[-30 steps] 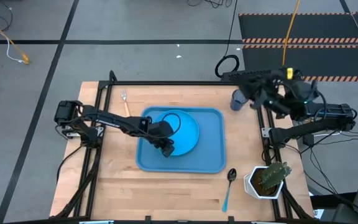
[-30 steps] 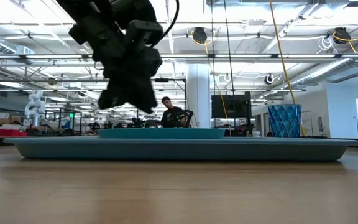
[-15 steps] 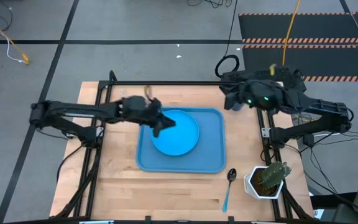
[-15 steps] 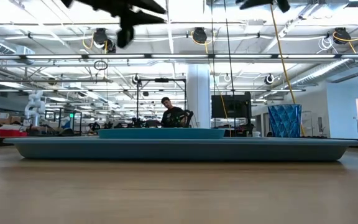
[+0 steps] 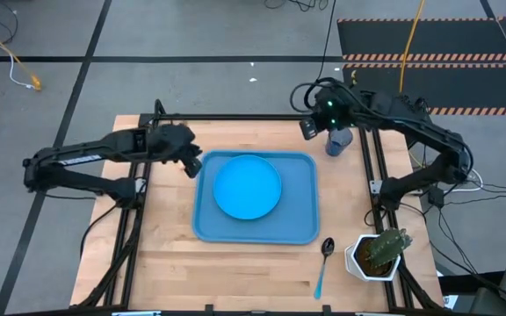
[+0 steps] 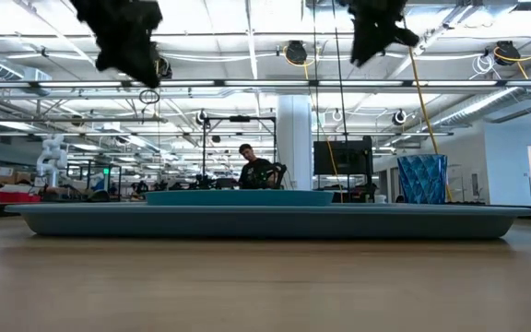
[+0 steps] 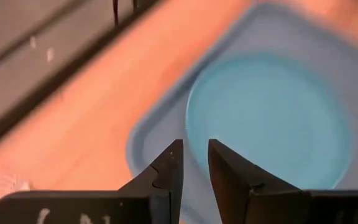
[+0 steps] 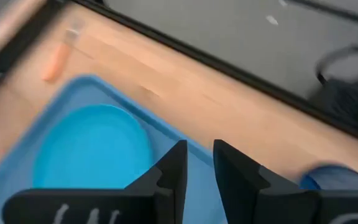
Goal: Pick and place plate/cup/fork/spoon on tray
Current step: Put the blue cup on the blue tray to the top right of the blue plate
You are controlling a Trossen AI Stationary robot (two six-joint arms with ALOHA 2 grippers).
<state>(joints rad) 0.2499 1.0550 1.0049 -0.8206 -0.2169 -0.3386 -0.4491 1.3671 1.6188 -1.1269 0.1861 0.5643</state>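
Tray (image 5: 301, 215) mid-counter (image 5: 165, 254), holds plate (image 5: 248, 185) lying flat, nothing else in it. Cup (image 5: 338, 140) on counter past tray's far right corner, outside tray. Spoon (image 5: 324, 263) near right, beside cactus pot (image 5: 378, 254). Fork (image 8: 59, 57) far left, seen only from both wrists. Left pincer (image 7: 193, 163) raised over tray's far left corner, narrow gap, holds nothing. Right pincer (image 8: 199, 163) raised by cup, narrow gap, empty.

Two dark jointed arms, each ending in blunt black wedge-shaped fingers (image 7: 166, 174); the right arm shows a green light.
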